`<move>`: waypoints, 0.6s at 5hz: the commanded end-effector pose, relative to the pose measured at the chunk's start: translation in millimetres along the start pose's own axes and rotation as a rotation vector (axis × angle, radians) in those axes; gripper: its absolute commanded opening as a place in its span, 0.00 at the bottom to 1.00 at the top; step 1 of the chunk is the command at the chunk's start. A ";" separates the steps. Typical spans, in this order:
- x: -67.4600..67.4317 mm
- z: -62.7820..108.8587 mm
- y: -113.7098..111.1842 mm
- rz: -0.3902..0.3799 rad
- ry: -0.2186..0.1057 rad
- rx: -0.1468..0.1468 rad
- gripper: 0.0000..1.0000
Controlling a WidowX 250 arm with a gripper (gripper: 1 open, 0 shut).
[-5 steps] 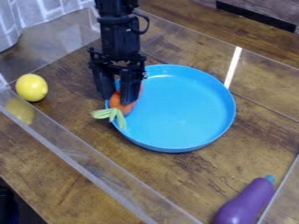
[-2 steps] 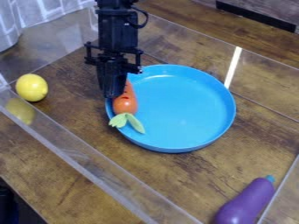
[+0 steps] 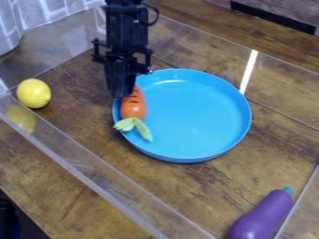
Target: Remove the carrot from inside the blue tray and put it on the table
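The carrot (image 3: 132, 108), orange-red with light green leaves drooping below it, lies just inside the left rim of the blue tray (image 3: 200, 117). My black gripper (image 3: 129, 91) comes down from above and is shut behind the carrot's upper end, its fingers pressed together. The carrot rests on the tray floor, and its leaves reach over the rim. The round, shallow tray rests on the dark wood-grain table (image 3: 75, 140) and holds nothing else.
A yellow lemon (image 3: 34, 92) lies on the table to the left of the gripper. A purple eggplant (image 3: 262, 219) lies at the bottom right. Clear plastic edging (image 3: 112, 187) runs diagonally along the table's near side.
The fingers, open around the carrot a second ago, have closed behind it. The carrot has turned slightly and still lies in the tray with its leaves below.
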State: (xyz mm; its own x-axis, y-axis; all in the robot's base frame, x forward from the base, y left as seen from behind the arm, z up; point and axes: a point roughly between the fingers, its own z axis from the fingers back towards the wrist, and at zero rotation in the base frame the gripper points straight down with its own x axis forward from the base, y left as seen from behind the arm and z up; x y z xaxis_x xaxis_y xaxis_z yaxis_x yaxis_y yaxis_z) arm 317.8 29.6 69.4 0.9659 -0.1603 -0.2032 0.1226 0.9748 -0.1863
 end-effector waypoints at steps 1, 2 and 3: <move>2.7 49.4 -5.7 -0.032 -0.116 0.063 0.00; 6.2 49.2 -3.9 -0.044 -0.125 0.078 1.00; 7.9 44.6 -4.3 -0.059 -0.118 0.083 1.00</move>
State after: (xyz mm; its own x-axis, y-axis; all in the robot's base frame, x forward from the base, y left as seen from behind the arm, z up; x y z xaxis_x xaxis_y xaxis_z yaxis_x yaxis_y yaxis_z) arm 328.6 36.2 88.6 0.9710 -0.1832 -0.1537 0.1619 0.9767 -0.1412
